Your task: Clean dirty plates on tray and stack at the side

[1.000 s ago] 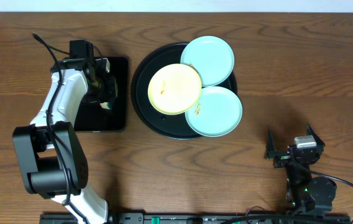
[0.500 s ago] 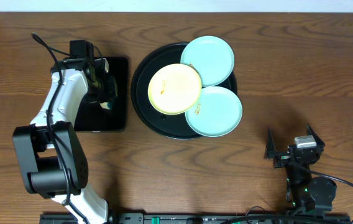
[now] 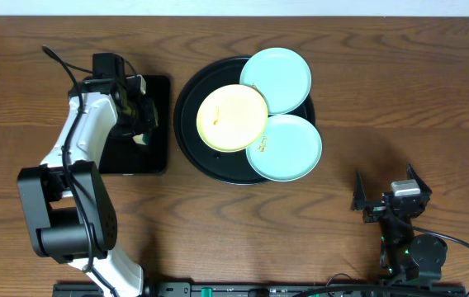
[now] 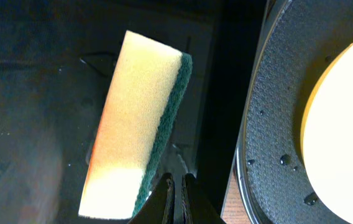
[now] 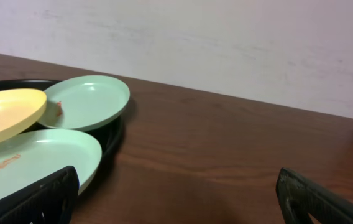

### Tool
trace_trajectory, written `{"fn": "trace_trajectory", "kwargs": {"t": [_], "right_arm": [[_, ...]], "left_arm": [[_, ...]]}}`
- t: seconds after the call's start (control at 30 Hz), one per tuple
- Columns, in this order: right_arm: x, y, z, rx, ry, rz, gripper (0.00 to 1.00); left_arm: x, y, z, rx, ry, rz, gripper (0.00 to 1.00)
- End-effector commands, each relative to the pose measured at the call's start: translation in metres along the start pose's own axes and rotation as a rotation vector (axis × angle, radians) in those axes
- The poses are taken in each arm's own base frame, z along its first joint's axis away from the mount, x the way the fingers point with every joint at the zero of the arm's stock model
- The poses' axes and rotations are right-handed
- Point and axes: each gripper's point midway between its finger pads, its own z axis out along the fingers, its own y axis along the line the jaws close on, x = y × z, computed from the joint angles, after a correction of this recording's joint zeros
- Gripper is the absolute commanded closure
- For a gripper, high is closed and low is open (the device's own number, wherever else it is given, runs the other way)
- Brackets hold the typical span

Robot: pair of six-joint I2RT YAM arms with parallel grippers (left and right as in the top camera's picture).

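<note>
Three plates lie overlapping on the round black tray (image 3: pixel 183 115): a pale yellow plate (image 3: pixel 232 118) on top, a mint plate (image 3: pixel 276 80) behind it and a mint plate (image 3: pixel 284 147) in front, with small orange smears. My left gripper (image 3: pixel 145 132) is over the rectangular black tray, shut and empty, its tips (image 4: pixel 178 199) just right of the yellow-green sponge (image 4: pixel 139 124). The left wrist view also shows the wet round tray (image 4: pixel 270 124) and the yellow plate (image 4: pixel 344 124). My right gripper (image 3: pixel 390 198) is open and empty, far from the plates (image 5: pixel 89 99).
The sponge lies on the small rectangular black tray (image 3: pixel 123 161), left of the round tray. In the right wrist view the open gripper (image 5: pixel 176 199) faces bare wooden table (image 5: pixel 226 155) right of the plates. A white wall stands behind the table.
</note>
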Motion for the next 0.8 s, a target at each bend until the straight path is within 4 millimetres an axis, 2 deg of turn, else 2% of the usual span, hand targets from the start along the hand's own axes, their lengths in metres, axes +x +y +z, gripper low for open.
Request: {"fn": "trace_trajectory", "kwargs": {"t": [0.0, 0.2, 0.77], "right_arm": [[0.0, -0.001, 0.0, 0.004, 0.0, -0.007, 0.01], [0.0, -0.001, 0.0, 0.004, 0.0, -0.007, 0.01], [0.0, -0.001, 0.0, 0.004, 0.0, -0.007, 0.01]], "left_arm": [[0.009, 0.001, 0.012, 0.007, 0.027, -0.015, 0.92], [0.011, 0.005, 0.022, -0.002, 0.009, -0.012, 0.92], [-0.02, 0.06, 0.005, -0.23, -0.129, -0.05, 0.91]]}}
